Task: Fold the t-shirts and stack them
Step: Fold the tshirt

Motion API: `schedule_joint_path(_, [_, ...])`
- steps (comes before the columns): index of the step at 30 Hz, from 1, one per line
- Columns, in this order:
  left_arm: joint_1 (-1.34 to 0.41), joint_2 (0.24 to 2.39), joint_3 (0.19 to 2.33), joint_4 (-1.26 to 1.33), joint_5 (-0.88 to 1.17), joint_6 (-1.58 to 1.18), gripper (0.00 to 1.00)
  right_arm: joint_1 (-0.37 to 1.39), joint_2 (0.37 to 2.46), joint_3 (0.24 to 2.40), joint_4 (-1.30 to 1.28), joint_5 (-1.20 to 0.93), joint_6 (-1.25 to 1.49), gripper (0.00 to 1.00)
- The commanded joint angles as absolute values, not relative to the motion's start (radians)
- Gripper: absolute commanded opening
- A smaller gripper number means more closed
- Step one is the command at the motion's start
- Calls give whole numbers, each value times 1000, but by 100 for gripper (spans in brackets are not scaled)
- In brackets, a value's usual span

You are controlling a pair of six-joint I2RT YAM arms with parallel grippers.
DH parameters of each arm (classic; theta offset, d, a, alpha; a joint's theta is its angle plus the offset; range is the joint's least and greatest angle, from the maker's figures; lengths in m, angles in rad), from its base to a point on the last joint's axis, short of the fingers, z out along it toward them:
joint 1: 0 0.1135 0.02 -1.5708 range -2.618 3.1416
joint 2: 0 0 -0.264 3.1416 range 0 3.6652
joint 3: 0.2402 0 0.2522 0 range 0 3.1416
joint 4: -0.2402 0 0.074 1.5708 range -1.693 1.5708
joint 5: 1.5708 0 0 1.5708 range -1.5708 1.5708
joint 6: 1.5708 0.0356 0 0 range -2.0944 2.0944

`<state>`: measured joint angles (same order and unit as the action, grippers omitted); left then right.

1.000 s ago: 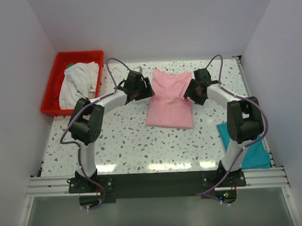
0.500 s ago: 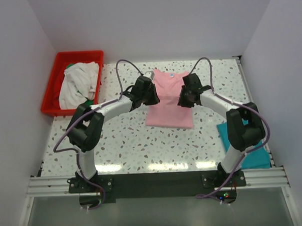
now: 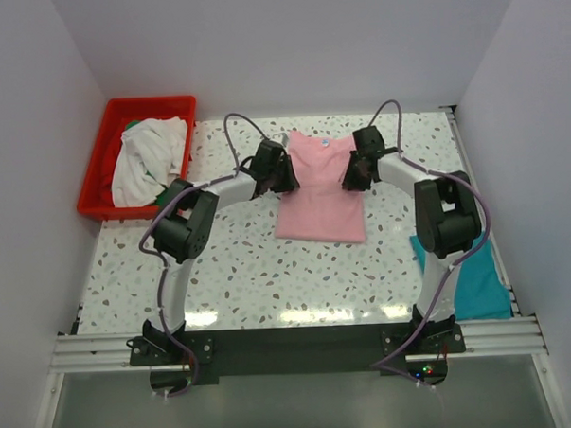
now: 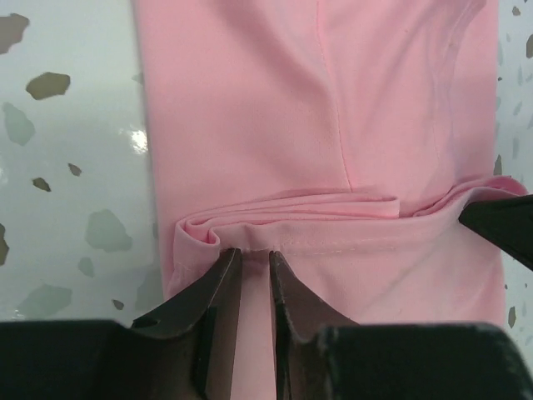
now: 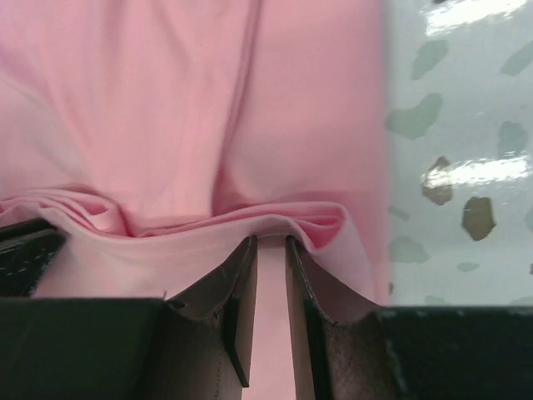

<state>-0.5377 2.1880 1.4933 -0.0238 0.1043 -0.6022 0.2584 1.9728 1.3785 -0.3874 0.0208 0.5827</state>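
One off-white shirt (image 3: 146,158) in red crate (image 3: 91,175); left hand (image 4: 252,254), right hand (image 5: 271,243) tight on pink t-shirt (image 3: 320,198).

Change over the last second: both arms have swung inward. The left gripper (image 4: 254,254) and right gripper (image 5: 271,243) now sit on the light pink t-shirt (image 3: 319,211), fingers (image 4: 218,287) pinching bunched cloth. The shirt's far part is as wide as before.

pink shirt (image 5: 191,125) fold between fingers (image 5: 239,287)

We find a shirt (image 3: 319,211) mid-table, the left gripper (image 3: 288,176) on its left edge, the right gripper (image 3: 349,178) on its right. Far left, shirts (image 3: 146,158) lie in a crate (image 3: 153,100); a second shirt (image 3: 483,286) lies near-right.
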Motion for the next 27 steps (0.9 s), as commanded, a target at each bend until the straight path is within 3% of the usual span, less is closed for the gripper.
schedule_joint_path(1, [-514,2209,1542,-32,77,-614,26,218,2016,1420,-377,5,575,24])
schedule_joint_path(10, [-514,2195,1464,-77,8,-666,24,201,2069,1376,-353,2,584,21])
schedule_joint_path(27, [-515,1790,838,106,-40,-819,20,331,1803,935,-239,-9,629,18])
